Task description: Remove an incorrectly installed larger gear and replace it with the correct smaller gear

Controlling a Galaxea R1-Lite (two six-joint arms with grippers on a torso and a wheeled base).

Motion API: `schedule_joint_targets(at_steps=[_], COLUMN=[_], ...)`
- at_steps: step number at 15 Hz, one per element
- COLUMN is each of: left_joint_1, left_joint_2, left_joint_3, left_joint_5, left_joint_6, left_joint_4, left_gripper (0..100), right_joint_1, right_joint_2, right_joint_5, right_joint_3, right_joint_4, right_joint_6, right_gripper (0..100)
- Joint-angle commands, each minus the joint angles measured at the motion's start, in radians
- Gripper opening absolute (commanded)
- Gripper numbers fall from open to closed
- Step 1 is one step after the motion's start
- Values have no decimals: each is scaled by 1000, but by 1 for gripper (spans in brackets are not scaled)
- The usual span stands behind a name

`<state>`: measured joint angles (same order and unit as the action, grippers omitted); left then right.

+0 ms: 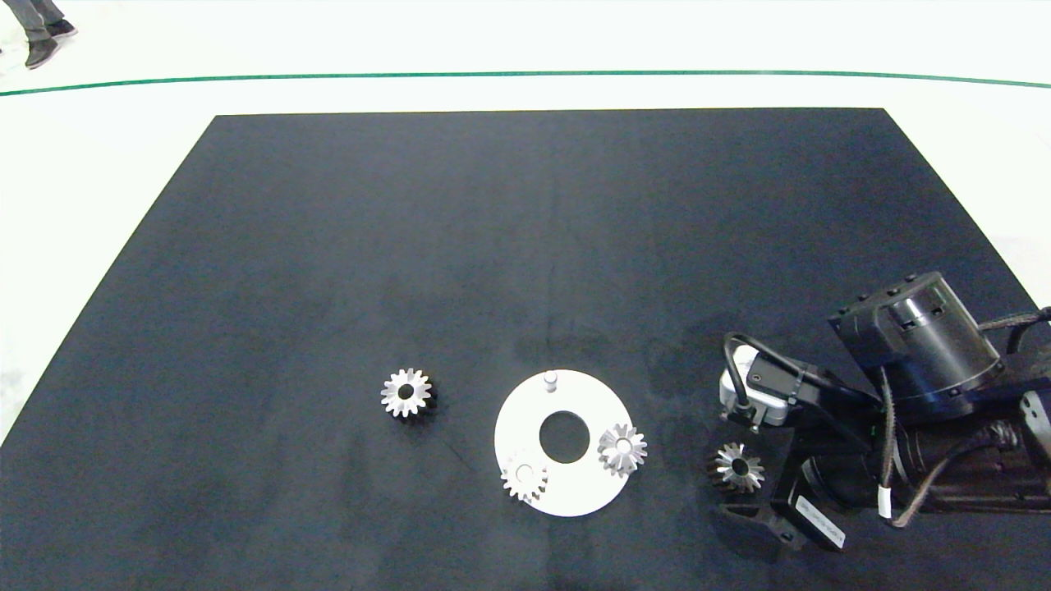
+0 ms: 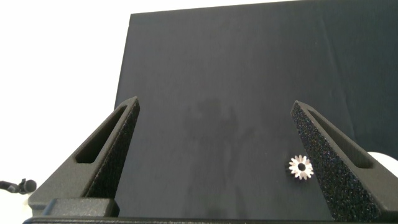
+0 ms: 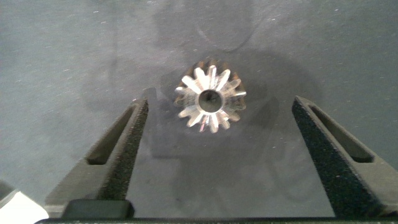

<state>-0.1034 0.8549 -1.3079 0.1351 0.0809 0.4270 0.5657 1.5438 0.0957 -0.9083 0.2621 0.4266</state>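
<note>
The right gripper [image 3: 214,155], fingers spread wide, is hovering over the silver star-toothed smaller gear [image 3: 211,98], just right of the white round plate [image 1: 575,492].

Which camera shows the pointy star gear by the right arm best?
The right wrist view: the star-like gear fills the middle, between the open right tool. The head view shows it small. The left wrist view shows a different gear.

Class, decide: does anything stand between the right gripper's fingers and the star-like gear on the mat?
Nothing visible does. The right gripper hangs open over the smaller gear, one finger either side, only bare mat between.
</note>
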Motion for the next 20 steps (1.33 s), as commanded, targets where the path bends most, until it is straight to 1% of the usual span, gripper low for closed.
schedule_joint_targets(at_steps=[1,20], left_joint_1=[-1,-4], left_joint_2=[-5,-20], left_joint_3=[-2,-2], left_joint_5=[1,1], left_joint_6=[0,0], left_joint_4=[4,4], left_gripper=[100,100], right_joint_1=[6,9], right_joint_2=[10,36], right_joint_5=[7,5], right_joint_3=[-4,3], right_joint_4=[2,2], right_joint_6=[3,1], right_gripper=[86,49])
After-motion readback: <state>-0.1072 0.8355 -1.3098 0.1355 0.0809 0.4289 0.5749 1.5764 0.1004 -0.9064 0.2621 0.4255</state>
